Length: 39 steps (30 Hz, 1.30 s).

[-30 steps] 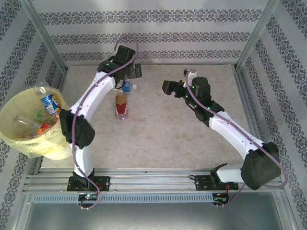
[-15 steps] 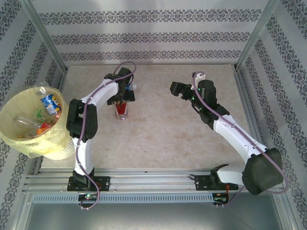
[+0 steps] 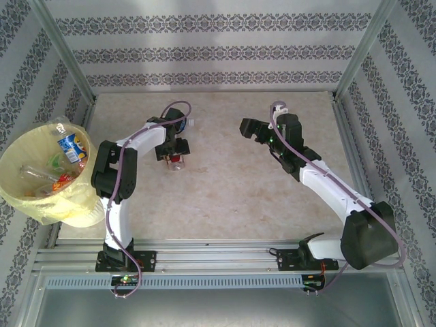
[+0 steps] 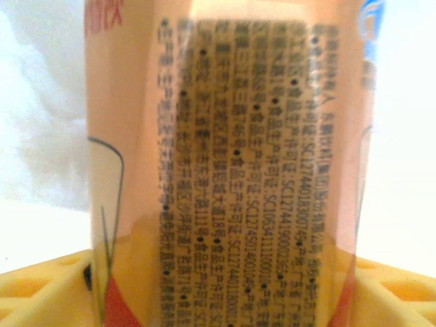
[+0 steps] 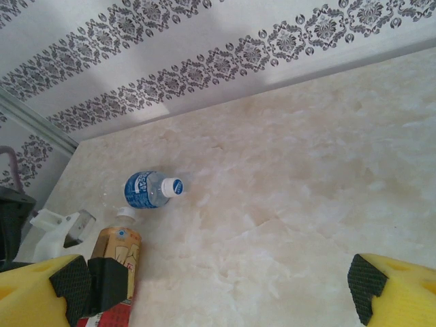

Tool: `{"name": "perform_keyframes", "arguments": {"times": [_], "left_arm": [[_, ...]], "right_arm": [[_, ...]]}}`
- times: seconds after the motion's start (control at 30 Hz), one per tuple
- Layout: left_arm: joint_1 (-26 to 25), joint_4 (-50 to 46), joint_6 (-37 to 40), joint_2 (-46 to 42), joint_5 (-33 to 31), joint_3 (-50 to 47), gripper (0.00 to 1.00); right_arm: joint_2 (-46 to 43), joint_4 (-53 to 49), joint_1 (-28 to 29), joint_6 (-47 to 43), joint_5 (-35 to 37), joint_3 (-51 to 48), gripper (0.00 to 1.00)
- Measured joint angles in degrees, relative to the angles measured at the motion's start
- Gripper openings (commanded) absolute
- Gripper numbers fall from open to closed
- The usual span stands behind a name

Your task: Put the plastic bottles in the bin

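An orange and red labelled plastic bottle (image 4: 225, 170) lies on the table, its red end (image 3: 177, 162) poking out from under my left gripper (image 3: 173, 148). In the left wrist view the left gripper (image 4: 221, 289) has its yellow fingers (image 4: 41, 289) on both sides of the bottle. A blue-labelled bottle (image 5: 145, 189) with a white cap lies just beyond the orange bottle (image 5: 117, 248). My right gripper (image 3: 249, 128) hovers open and empty over the middle of the table. The pale-yellow bin (image 3: 20, 197) stands at the left edge with several bottles inside.
Patterned walls and metal posts (image 3: 65, 54) close in the table on three sides. The marble-look tabletop (image 3: 238, 184) lies bare between the two arms and in front of them.
My left arm has dropped from above onto the orange bottle and its jaws are closing in around it. The right arm has shifted only slightly, still open.
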Motion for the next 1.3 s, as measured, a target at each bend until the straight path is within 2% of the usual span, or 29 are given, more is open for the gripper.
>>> {"name": "perform_keyframes", "arguments": {"times": [0.2, 0.47, 0.6, 0.77, 0.9, 1.03, 1.3], "left_arm": [[0.00, 1.88, 1.29, -4.50, 0.24, -1.31, 0.65], [0.00, 2.14, 4.31, -17.90, 0.28, -1.20, 0.62], [0.00, 0.46, 7.63, -25.05, -1.79, 6.36, 0.62], [0.02, -3.39, 12.02, -29.22, -10.82, 21.55, 0.63], [0.87, -6.34, 15.78, -32.39, -23.10, 29.42, 0.63], [6.03, -8.46, 18.18, -36.72, -31.08, 29.83, 0.63], [18.60, -13.14, 18.84, -42.75, -39.30, 25.03, 0.62]], "right_arm": [[1.31, 1.40, 0.00, -0.22, -1.27, 1.27, 0.98], [0.87, 4.50, 0.17, -0.26, -1.44, 2.38, 0.98], [0.02, 5.95, 1.33, -1.27, -1.46, 2.38, 0.98], [-0.11, 7.28, 2.80, -2.78, -1.70, 2.43, 0.98], [0.17, 7.28, 3.17, -3.39, -1.75, 3.32, 0.98], [1.40, 7.39, 3.17, -3.56, -2.03, 5.25, 0.98], [2.71, 7.41, 3.93, -3.72, -3.10, 7.19, 0.98]]}}
